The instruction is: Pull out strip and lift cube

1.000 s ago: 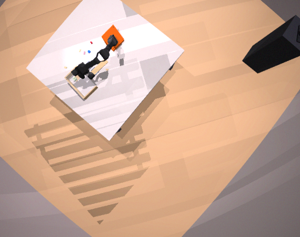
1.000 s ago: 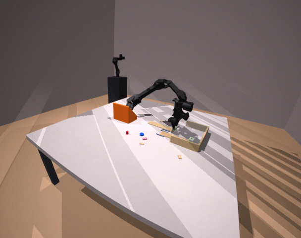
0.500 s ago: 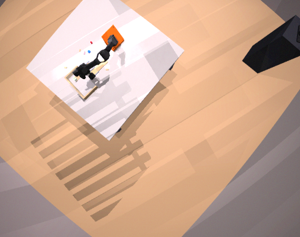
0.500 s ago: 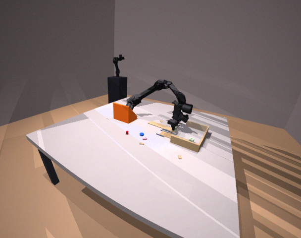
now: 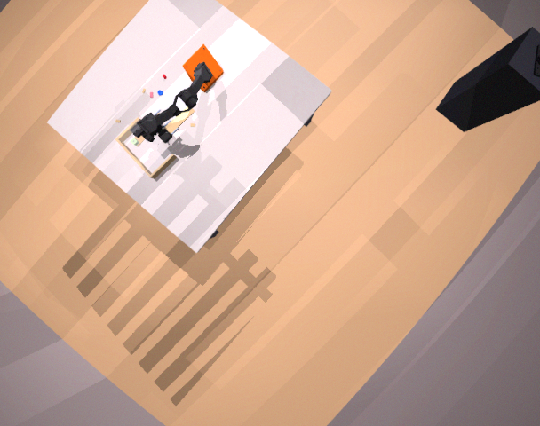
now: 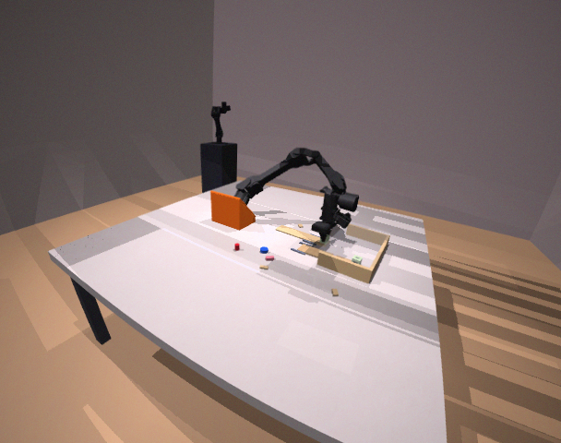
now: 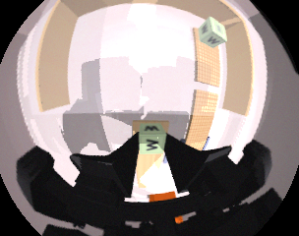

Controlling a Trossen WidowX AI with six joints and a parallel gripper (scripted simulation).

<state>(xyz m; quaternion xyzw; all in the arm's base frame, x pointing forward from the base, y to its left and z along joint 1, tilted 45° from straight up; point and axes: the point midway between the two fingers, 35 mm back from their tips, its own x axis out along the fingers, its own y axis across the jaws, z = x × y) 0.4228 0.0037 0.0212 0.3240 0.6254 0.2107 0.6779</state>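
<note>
My gripper is shut on a pale green cube marked W, low at the open side of the walled frame. A tan strip runs beneath this cube toward the arm's base; the fingers hide part of it. Whether the cube touches the strip cannot be told. A second strip, to the right in the wrist view, shows as two pieces, a far one and a near one, with a gap between. Another green W cube is at its far end.
Tan walls stand around the far ends of the strips. Thin blue rails lie by the strips. A red cylinder, a blue disc and a pink piece lie nearby.
</note>
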